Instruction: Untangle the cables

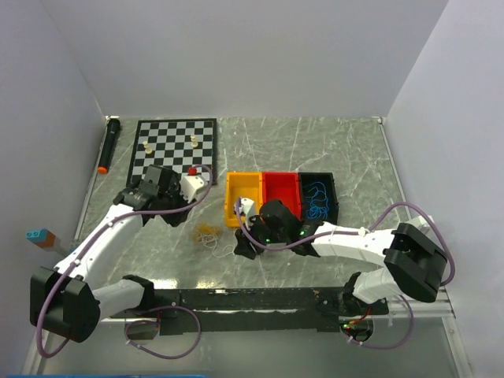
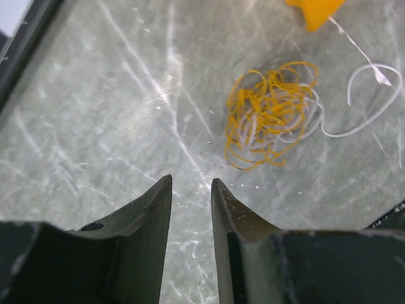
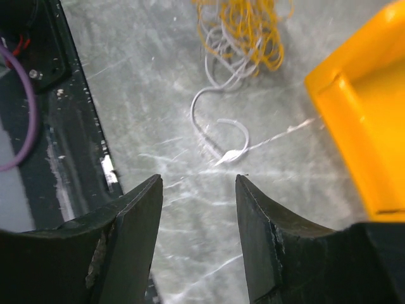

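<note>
The left gripper [image 2: 191, 180] holds its jaws a narrow gap apart, with nothing between them and only bare table [image 2: 95, 126] below. Ahead of its tips and to the right lie the cables [image 2: 272, 117], a yellow and white tangle. The right gripper [image 3: 197, 177] stands wider, also empty. A loose white strand [image 3: 218, 136] curls just beyond its tips, with the tangle farther on and a yellow bin [image 3: 361, 120] to the right.

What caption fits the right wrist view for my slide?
Right gripper, jaws apart, empty, over the white cable trailing from the yellow tangle, beside a yellow bin.
</note>
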{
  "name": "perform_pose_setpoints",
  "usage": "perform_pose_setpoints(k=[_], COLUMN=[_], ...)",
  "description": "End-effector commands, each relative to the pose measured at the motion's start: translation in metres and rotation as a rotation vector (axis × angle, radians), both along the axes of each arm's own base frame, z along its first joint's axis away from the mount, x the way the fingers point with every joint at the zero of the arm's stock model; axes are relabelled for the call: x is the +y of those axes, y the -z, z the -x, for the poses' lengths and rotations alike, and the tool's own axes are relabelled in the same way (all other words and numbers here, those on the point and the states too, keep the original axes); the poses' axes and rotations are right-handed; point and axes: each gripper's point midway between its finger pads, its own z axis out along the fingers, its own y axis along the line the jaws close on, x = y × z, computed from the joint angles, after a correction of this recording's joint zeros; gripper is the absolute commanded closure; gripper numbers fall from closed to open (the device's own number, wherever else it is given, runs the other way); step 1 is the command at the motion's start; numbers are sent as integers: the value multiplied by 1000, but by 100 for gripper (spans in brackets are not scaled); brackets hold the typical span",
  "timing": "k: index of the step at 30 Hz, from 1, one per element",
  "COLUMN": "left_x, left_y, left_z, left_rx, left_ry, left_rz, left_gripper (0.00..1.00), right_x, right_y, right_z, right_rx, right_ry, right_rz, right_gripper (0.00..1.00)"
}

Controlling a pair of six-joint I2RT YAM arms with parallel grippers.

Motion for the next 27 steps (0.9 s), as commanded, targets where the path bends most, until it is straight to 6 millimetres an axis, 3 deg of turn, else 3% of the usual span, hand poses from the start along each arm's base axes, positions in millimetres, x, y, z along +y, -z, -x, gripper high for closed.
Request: perform_pose_setpoints(k=[1, 6, 11, 16, 22, 27], left_x=[-13, -26, -22, -22, -29, -26], left_y=[11, 24, 31, 40, 37, 46], left_z=[21, 29, 24, 33, 32, 34], left_rx=[100, 172, 297, 413, 377, 385], left_ry=[145, 225, 243, 271, 311, 324], left_rz=[59, 138, 218, 284, 324, 305], left_gripper=[63, 62, 61, 54, 53, 53], right_x=[16, 22, 29, 42, 51, 56], right_y=[-18, -11, -1, 8, 16, 21], right_z=[-6, 3, 5, 3, -7, -15], right_rx=[-182, -267, -318, -322, -345, -367], right_ry=[-102, -191, -229, -244, -246, -243], right_rz=[-53, -24, 23, 36, 62, 90], right_gripper=[43, 41, 37, 37, 37, 37])
